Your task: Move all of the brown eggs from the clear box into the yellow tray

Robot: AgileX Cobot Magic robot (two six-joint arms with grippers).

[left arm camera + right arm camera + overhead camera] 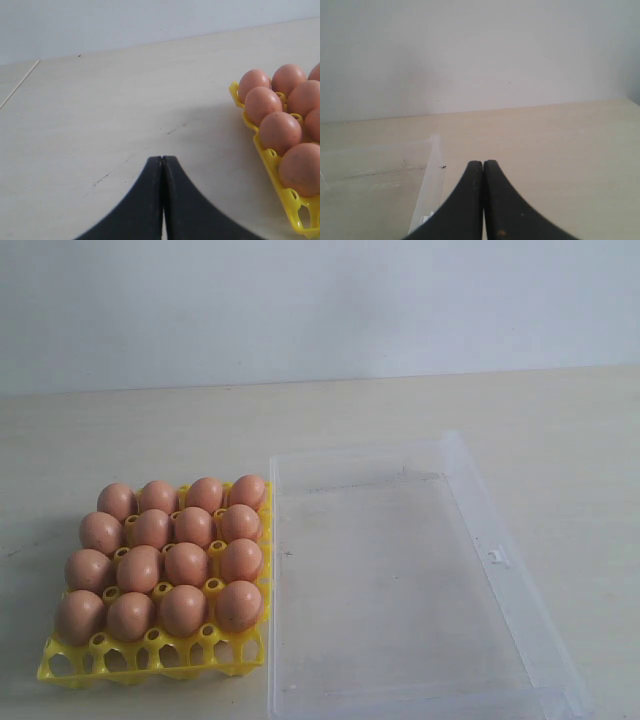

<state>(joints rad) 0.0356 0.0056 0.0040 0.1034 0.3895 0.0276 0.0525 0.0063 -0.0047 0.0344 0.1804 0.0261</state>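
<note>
Sixteen brown oval eggs (186, 565) sat in the yellow plastic tray (60, 668) beside the empty clear plastic box (400, 590); both jaws closed on nothing; task seemed complete, no pick left.

Pale wood-grain tabletop (150, 420), plain whitish wall (300, 300) behind — perhaps faintly bluish, soft even light
</note>
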